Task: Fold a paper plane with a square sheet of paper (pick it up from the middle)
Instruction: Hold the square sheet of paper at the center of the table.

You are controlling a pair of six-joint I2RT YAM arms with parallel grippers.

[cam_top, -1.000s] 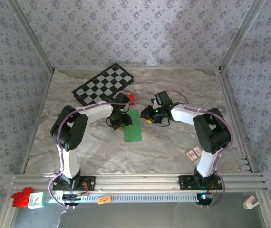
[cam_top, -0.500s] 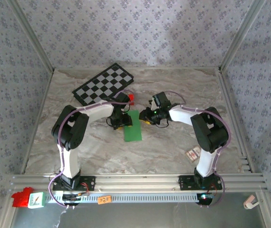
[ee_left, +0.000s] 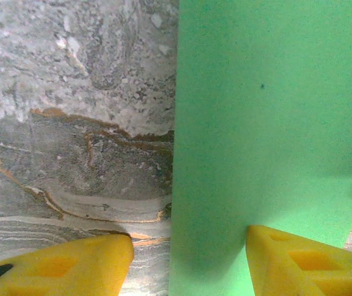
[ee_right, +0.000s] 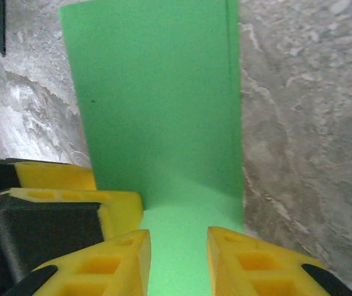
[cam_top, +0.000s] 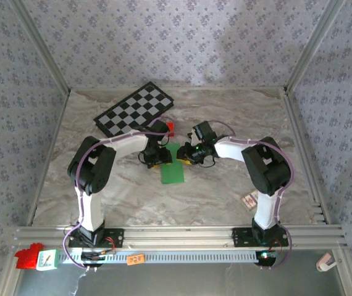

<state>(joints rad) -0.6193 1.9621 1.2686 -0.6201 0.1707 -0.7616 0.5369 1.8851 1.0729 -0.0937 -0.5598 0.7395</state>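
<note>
Right tool (ee_right: 179, 250) moved over green paper (ee_right: 157, 105), narrowly parted.

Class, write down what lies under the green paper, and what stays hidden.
The green paper lies flat on the marbled table, which shows around its edges. The table surface beneath the paper is covered, so anything there cannot be seen.

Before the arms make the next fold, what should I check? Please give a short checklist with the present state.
1. The green sheet is a narrow folded rectangle on the table: ok.
2. The left gripper is open, straddling the sheet's edge: ok.
3. The right gripper has its jaws apart above the sheet: ok.
4. The layers' edges are aligned: cannot tell.
5. The red block is apart from the sheet: ok.
</note>
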